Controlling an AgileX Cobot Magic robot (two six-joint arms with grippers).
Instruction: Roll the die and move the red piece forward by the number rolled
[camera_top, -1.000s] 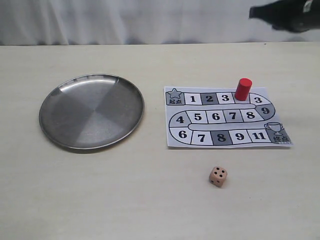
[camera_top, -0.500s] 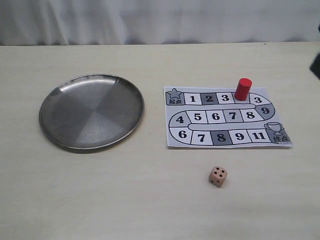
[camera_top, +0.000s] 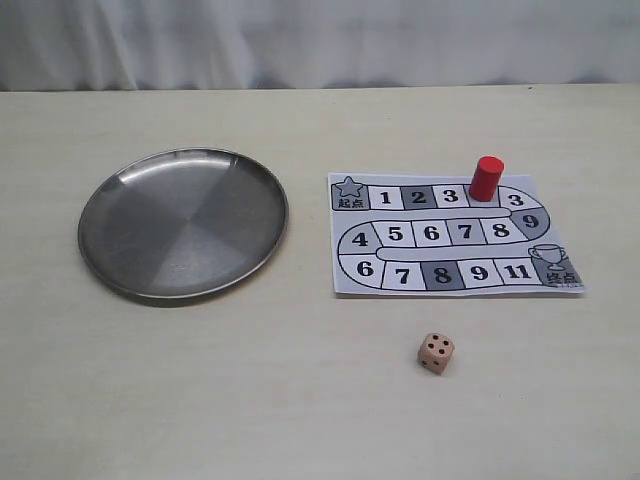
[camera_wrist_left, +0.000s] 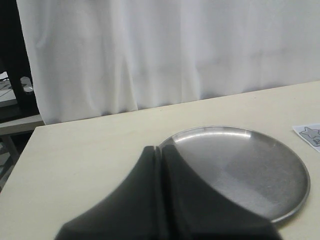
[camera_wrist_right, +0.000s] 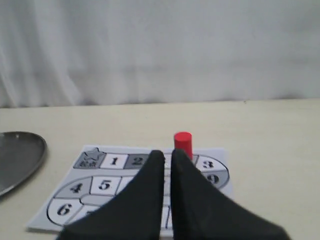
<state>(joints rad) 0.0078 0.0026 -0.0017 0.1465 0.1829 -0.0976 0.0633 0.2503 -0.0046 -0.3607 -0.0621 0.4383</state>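
The die (camera_top: 436, 352) lies on the table in front of the paper board (camera_top: 400, 232), with dark pips on its top. The red piece (camera_top: 486, 178) stands upright on the board's top row, on the square just after the first "3". Neither gripper shows in the exterior view. In the right wrist view my right gripper (camera_wrist_right: 167, 152) is held up in front of the board (camera_wrist_right: 105, 185), short of the red piece (camera_wrist_right: 183, 142), with only a thin slit between its fingers and nothing held. My left gripper (camera_wrist_left: 159, 148) is shut and empty held up above the table, with the metal plate (camera_wrist_left: 240, 170) ahead of it.
The round metal plate (camera_top: 183, 222) sits left of the board with nothing in it. A white curtain runs along the table's far edge. A corner of the board (camera_wrist_left: 310, 134) shows in the left wrist view, and the plate's rim (camera_wrist_right: 20, 155) in the right wrist view.
The dark right arm, at the top right of the exterior view a second ago, has drawn back out of that view. The die and the red piece have not moved.
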